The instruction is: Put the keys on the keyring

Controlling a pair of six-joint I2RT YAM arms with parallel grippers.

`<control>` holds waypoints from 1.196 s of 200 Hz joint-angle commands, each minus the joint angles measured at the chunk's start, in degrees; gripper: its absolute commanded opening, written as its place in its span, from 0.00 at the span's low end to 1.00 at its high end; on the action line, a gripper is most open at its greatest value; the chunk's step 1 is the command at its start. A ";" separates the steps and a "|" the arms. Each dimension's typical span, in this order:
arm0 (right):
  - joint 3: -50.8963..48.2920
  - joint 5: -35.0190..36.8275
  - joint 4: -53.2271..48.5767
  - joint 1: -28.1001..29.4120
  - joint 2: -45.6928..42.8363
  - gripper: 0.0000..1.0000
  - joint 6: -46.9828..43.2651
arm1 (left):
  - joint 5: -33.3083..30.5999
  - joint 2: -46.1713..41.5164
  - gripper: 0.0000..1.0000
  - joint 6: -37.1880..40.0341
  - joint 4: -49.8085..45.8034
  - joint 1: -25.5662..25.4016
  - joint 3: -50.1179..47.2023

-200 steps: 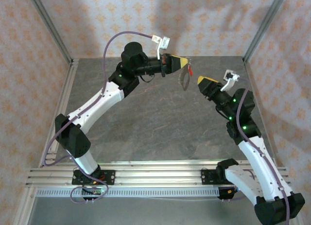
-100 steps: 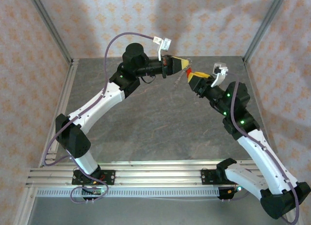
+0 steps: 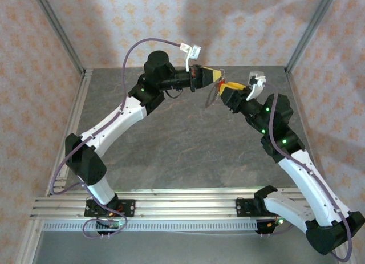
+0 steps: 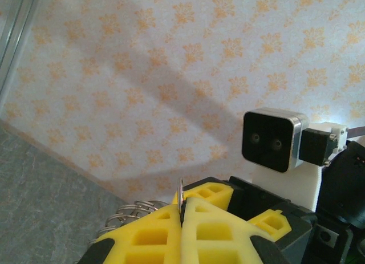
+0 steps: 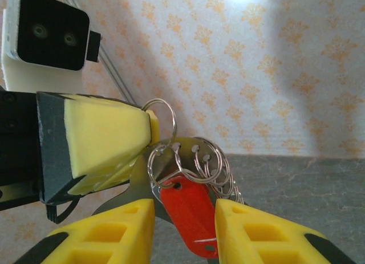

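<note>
Two tools now meet above the far worktop. On the left, the left tool stays pressed together on the keyring. The red key hangs beside it, and the right tool has swung in leftward, jaws narrowing either side of it. Whether they actually pinch it, I cannot tell, though threading looks about to start

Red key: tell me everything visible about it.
The red key has a glossy red plastic head with a small hole near its upper end. It hangs tilted, flat face toward the right wrist camera, against the silver rings of the keyring and between the fingers of the right gripper; whether they touch it is unclear. Its blade is hidden.
</note>
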 commanded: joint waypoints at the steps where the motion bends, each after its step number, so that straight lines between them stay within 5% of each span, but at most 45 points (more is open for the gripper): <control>1: 2.38 1.25 1.01 0.41 0.09 0.33 -1.35 | 0.25 -2.53 0.00 1.53 1.69 -0.57 -0.08; 90: -1.78 5.63 -0.03 0.13 -3.06 0.36 -3.05 | 0.86 -2.96 0.00 1.70 1.09 -0.52 0.70; 189: -2.30 -20.13 2.27 -8.58 -0.30 0.46 2.18 | 4.87 -3.20 0.00 3.38 -0.70 -0.52 2.28; 239: -1.08 -23.33 3.50 -8.87 1.36 0.46 3.50 | 7.01 -2.82 0.00 3.47 -0.87 -0.66 2.72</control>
